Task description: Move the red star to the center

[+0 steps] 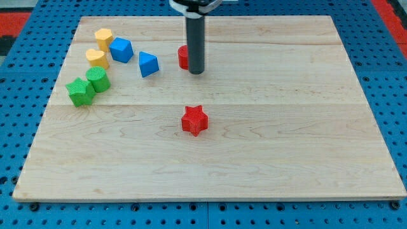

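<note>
Below my tip [196, 71] — bare board, flat.

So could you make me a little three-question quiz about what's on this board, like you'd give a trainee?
1. True or false: my tip is touching the red star.
2. How many blue blocks are on the wooden board?
3. Which block sits partly hidden behind the rod? A) a green one B) a red one C) a yellow one

Key:
1. False. The tip is above the star toward the view's top, with bare board between them.
2. Two: a blue block and a blue block to its right.
3. B, the red block; it is a cylinder.
</note>
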Controlling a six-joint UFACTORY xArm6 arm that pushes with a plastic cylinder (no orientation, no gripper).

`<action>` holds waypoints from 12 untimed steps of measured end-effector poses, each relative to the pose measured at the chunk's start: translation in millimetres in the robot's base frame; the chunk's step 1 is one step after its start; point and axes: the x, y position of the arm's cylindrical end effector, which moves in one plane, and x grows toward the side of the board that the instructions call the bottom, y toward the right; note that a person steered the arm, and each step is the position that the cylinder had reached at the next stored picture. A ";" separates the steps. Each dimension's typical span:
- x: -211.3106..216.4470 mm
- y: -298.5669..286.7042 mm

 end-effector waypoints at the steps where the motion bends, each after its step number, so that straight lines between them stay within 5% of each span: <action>1: -14.0 -3.5; 2: 26.2 45.3; 3: 122.2 112.9; 4: 173.5 85.4; 6: 112.0 -13.1; 8: 133.9 -30.5; 11: 60.4 5.0; 12: 99.7 27.3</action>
